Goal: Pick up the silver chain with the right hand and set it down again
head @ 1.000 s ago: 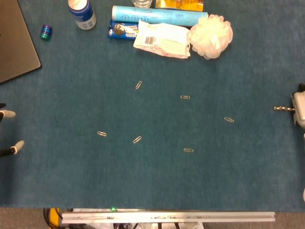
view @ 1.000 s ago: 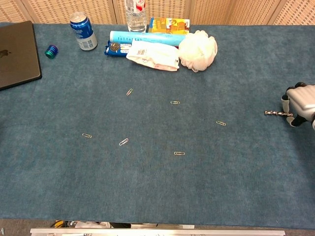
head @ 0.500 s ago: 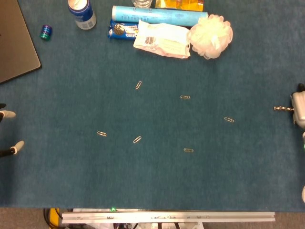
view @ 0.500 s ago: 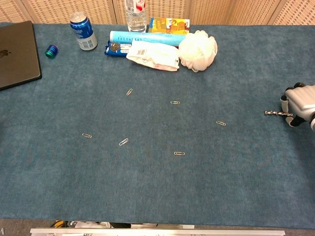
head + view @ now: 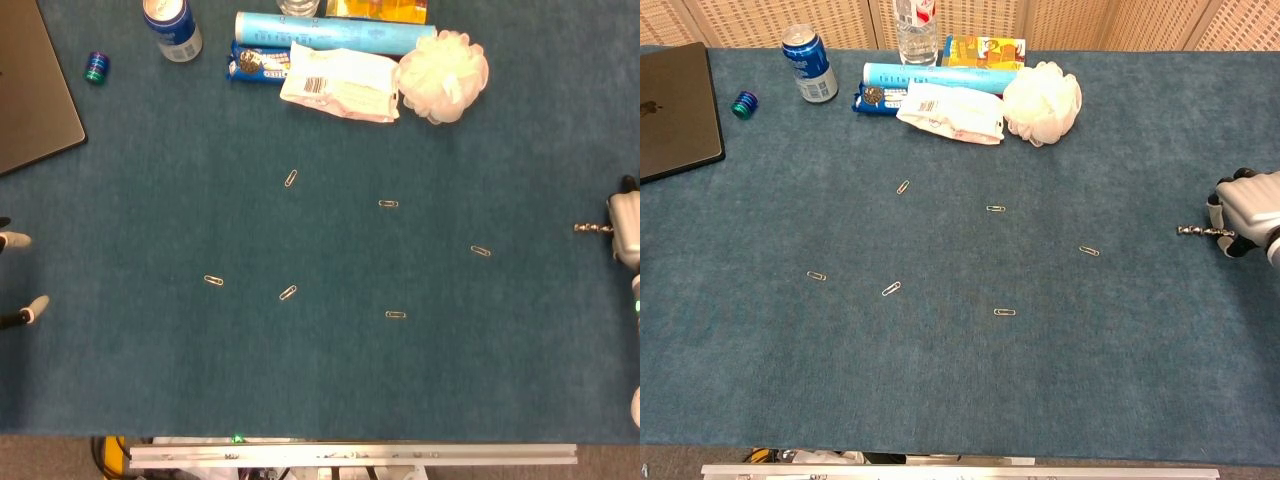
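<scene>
The silver chain (image 5: 590,228) (image 5: 1193,231) lies stretched straight on the blue table cloth near the right edge. My right hand (image 5: 627,228) (image 5: 1247,215) sits at the chain's right end, mostly cut off by the frame. Its fingers curl down on either side of that end, and I cannot tell whether they pinch it. Only two spread fingertips of my left hand (image 5: 28,310) show at the far left edge of the head view, with nothing between them.
Several paper clips (image 5: 288,293) lie scattered mid-table. Along the back stand a soda can (image 5: 172,25), a blue tube (image 5: 330,30), a white packet (image 5: 338,85) and a white bath puff (image 5: 443,75). A dark laptop (image 5: 30,90) is at the back left.
My right hand has barely moved at the chain's end. The chain has stayed in place, and the left hand has barely moved.
</scene>
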Controlling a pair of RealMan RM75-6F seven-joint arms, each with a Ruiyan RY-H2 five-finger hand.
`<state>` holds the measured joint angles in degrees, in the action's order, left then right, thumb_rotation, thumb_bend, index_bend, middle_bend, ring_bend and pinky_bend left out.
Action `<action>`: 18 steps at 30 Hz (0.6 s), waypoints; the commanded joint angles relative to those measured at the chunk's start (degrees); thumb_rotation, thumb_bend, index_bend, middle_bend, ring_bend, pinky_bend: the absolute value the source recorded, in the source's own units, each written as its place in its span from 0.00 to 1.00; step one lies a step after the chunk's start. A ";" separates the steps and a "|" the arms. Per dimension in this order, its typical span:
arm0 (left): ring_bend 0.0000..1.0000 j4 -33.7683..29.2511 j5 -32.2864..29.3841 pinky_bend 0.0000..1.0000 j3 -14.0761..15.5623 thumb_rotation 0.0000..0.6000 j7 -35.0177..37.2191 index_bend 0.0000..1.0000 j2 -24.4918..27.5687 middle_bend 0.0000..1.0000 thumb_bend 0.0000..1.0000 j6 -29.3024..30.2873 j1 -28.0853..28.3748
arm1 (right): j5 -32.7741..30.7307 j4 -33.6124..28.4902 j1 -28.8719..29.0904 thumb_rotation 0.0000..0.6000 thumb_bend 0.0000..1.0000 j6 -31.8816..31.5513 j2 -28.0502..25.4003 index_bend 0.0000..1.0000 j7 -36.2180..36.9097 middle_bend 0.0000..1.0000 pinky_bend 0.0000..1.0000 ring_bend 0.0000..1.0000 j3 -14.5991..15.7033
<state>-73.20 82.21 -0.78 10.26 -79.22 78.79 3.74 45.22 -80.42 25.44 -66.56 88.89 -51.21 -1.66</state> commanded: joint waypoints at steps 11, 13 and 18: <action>0.22 0.18 -0.08 0.48 -0.01 1.00 -0.09 0.32 -0.18 0.20 0.11 -0.37 0.12 | -0.09 -0.80 -0.30 1.00 0.34 -0.39 -0.71 0.56 -0.02 0.24 0.25 0.10 0.08; 0.22 0.14 -0.12 0.48 -0.03 1.00 -0.20 0.32 -0.17 0.20 0.11 -0.46 0.17 | 0.08 -1.31 -0.39 1.00 0.34 -0.63 -1.07 0.56 0.09 0.25 0.25 0.10 0.08; 0.22 0.04 -0.15 0.48 -0.08 1.00 -0.34 0.32 -0.19 0.20 0.11 -0.50 0.22 | 0.62 -2.90 -0.55 1.00 0.34 -1.32 -2.07 0.57 0.31 0.25 0.25 0.10 0.03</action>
<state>-73.15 82.07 -0.86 9.90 -79.43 78.29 3.96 45.71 -83.07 24.94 -67.72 87.03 -50.95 -1.61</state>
